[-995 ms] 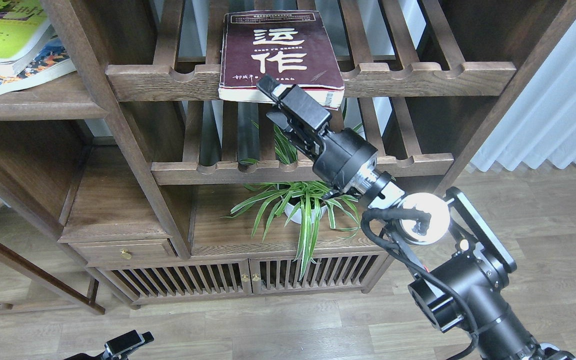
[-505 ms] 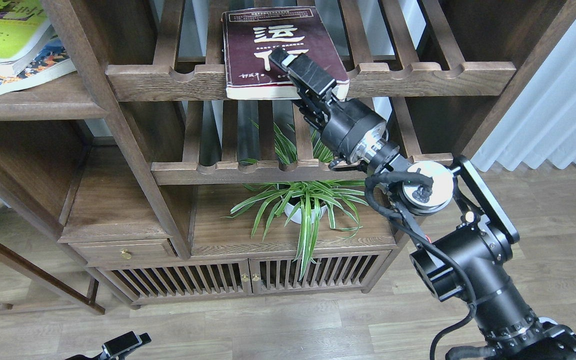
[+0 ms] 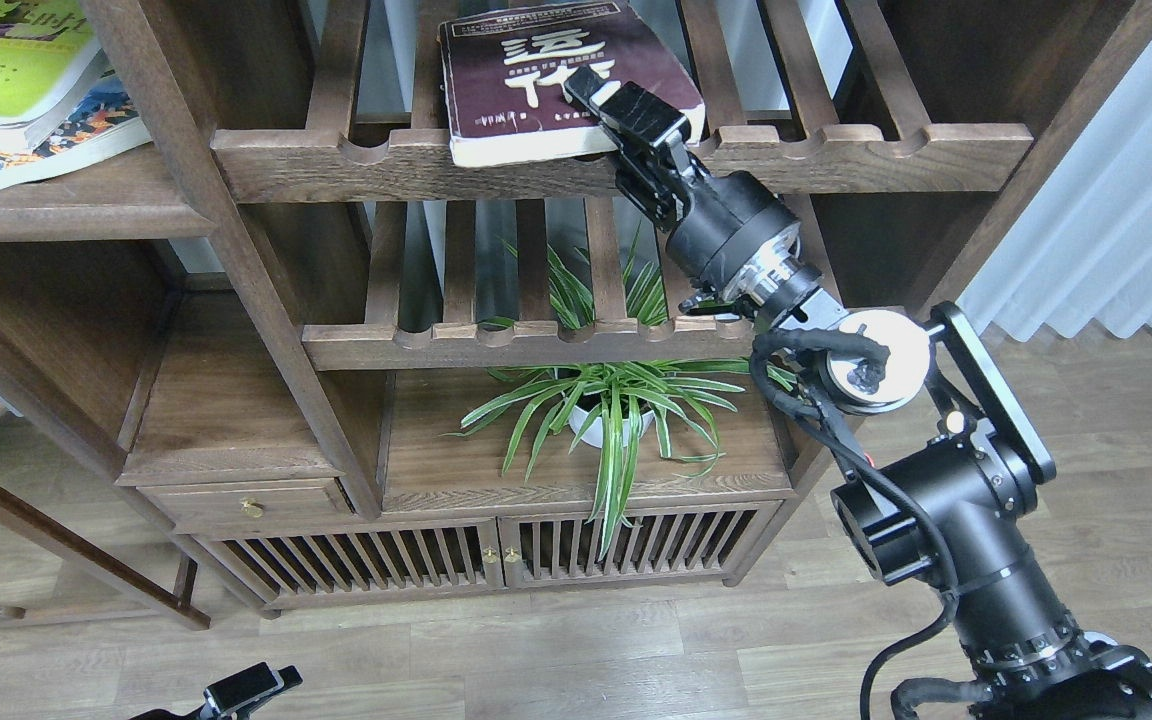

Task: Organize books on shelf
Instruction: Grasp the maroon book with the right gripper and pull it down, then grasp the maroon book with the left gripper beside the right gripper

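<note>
Maroon book [image 3: 536,70] lies on the upper slatted rack [image 3: 836,150], its near corner clamped in the right gripper [image 3: 626,105]. Yellow-green book [image 3: 6,65] sits stacked on a smaller book [image 3: 66,135] on the flat shelf [image 3: 56,205] at left. Left gripper [image 3: 246,688] sits low; I cannot tell its state.

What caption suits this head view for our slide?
Right gripper clamps the maroon book on the slatted rack; two books lie on the shelf.
</note>
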You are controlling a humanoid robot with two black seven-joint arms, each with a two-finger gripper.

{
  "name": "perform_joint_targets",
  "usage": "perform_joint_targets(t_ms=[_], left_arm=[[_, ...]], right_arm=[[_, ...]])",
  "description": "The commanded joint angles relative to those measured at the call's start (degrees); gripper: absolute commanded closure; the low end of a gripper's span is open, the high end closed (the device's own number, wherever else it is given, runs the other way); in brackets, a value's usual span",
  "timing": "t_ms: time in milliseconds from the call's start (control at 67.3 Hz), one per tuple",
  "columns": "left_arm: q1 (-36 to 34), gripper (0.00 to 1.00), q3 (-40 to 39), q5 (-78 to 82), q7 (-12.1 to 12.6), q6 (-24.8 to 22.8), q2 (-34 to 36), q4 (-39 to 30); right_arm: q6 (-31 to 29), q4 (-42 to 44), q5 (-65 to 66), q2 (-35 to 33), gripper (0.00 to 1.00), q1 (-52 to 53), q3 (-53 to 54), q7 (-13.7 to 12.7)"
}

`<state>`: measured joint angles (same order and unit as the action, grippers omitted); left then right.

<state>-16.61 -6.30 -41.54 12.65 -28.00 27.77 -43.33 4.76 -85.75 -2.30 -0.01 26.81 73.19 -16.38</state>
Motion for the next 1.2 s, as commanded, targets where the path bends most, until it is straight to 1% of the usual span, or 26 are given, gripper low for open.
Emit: perform_joint_targets(t_ms=[0, 193, 208, 252, 312, 416, 475, 490, 535, 624, 742, 846, 921, 935, 1114, 1188], left_arm=[[-0.1, 0.00, 0.0, 0.0, 0.1, 0.0, 0.1, 0.0], [-0.2, 0.01, -0.4, -0.3, 0.0, 0.0, 0.1, 0.0], [-0.1, 0.00, -1.4, -0.3, 0.0, 0.0, 0.1, 0.0], [-0.1, 0.00, -2.3, -0.3, 0.0, 0.0, 0.1, 0.0], [-0.1, 0.01, -3.0, -0.3, 0.0, 0.0, 0.1, 0.0], [-0.3, 0.01, -4.5, -0.3, 0.0, 0.0, 0.0, -0.3], [-0.4, 0.00, -5.3, -0.3, 0.0, 0.0, -0.1, -0.6], [-0.5, 0.00, -5.6, -0.3, 0.0, 0.0, -0.2, -0.8], [-0.6, 0.00, -6.3, -0.3, 0.0, 0.0, -0.6, -1.0], [-0.8, 0.01, -8.2, -0.2, -0.1, 0.0, -2.2, -1.1], [-1.0, 0.01, -9.8, -0.2, 0.0, 0.0, -3.4, -2.4], [-1.1, 0.01, -9.9, 0.0, 0.0, 0.0, -4.0, -5.8], [-1.1, 0.01, -9.9, 1.2, 0.1, 0.0, -4.1, -8.9], [-0.9, 0.01, -9.9, 3.4, 0.1, 0.0, -4.6, -11.1], [-0.4, 0.01, -9.9, 6.0, 0.0, 0.0, -5.8, -15.4], [-0.4, 0.01, -10.4, 6.0, -0.6, 0.0, -5.8, -17.8]], right_arm=[[-1.2, -0.4, -0.3, 0.0, 0.99, -0.4, 0.1, -1.2], [-8.7, -2.1, -0.9, 0.0, 0.99, -3.9, 1.9, -4.6], [-9.9, -4.1, -1.6, 0.0, 0.99, -6.1, 3.3, -6.6], [-10.4, -5.5, -2.2, 0.0, 0.99, -7.6, 4.3, -8.1], [-11.0, -6.7, -3.0, 0.0, 0.99, -9.4, 5.2, -9.4], [-16.4, -8.8, -5.3, -0.1, 0.99, -15.1, 5.7, -11.5], [-20.5, -8.9, -5.7, -1.6, 0.99, -18.4, 5.6, -11.6], [-22.9, -8.9, -5.8, -2.0, 0.99, -20.0, 5.3, -11.6], [-26.7, -8.9, -5.8, -2.5, 0.99, -23.5, 4.9, -11.6], [-32.8, -8.8, -5.8, -2.5, 1.00, -31.3, 4.8, -11.6], [-32.8, -7.7, -5.9, -2.2, 1.00, -40.6, 4.5, -11.6], [-32.8, -4.8, -5.6, -2.0, 1.00, -44.4, 2.0, -11.6], [-32.8, -2.5, -5.3, -1.3, 1.00, -44.4, 0.3, -11.6], [-32.8, -1.4, -4.9, 0.0, 1.00, -43.9, -0.3, -11.6], [-32.8, 0.5, -2.5, 0.0, 1.00, -40.0, -0.8, -11.6], [-32.8, 1.9, -2.4, 0.0, 1.00, -38.5, -2.4, -11.6]])
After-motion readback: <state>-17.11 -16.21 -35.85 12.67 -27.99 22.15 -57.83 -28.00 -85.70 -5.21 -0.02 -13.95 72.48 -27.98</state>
